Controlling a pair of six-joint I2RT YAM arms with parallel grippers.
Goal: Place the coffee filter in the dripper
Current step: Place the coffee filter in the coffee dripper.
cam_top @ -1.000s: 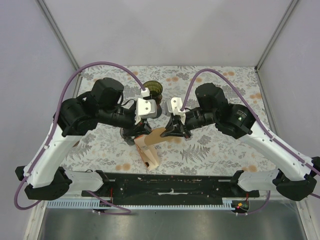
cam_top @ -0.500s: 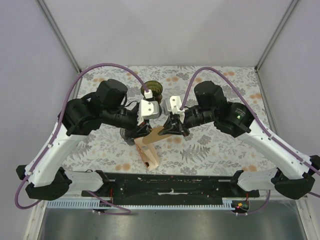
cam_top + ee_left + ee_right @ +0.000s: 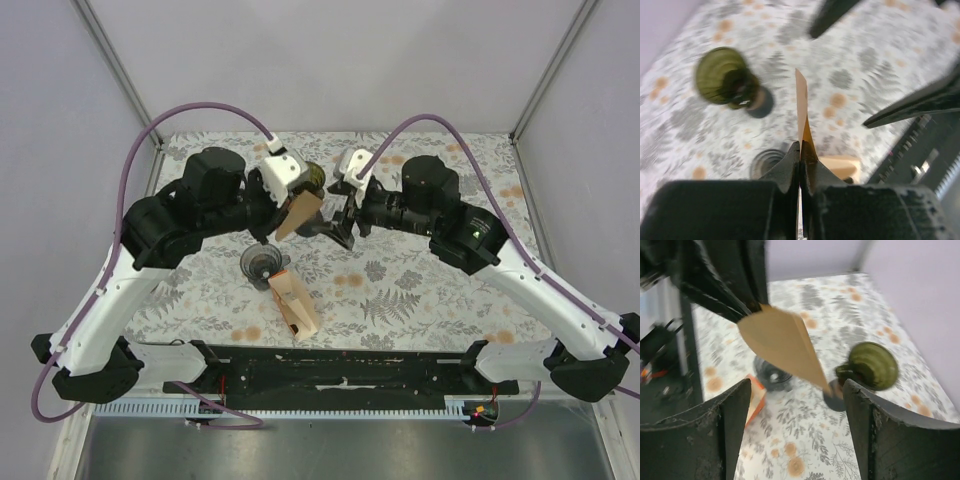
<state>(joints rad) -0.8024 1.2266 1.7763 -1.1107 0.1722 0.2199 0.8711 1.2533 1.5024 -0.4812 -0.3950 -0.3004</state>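
Observation:
My left gripper (image 3: 280, 230) is shut on the edge of a flat brown coffee filter (image 3: 298, 213), holding it in the air above the table. The left wrist view shows the coffee filter (image 3: 801, 107) edge-on, pinched between the fingertips (image 3: 800, 150). The olive-green ribbed dripper (image 3: 312, 180) stands just behind it, also seen at left as the dripper (image 3: 725, 77) and at right as the dripper (image 3: 872, 365). My right gripper (image 3: 338, 222) is open beside the filter (image 3: 780, 342) and holds nothing; its own view shows the gripper (image 3: 797, 390) with wide jaws.
A clear round glass vessel (image 3: 262, 263) stands on the floral tablecloth in front of the filter. An orange-and-tan filter box (image 3: 293, 305) lies just beyond it toward the near edge. The two arms crowd the table's middle, their fingers close together.
The right gripper let go of the filter and opened. The left gripper, shut on the filter, lifted it away from the box toward the green dripper. Both wrists moved toward the back.

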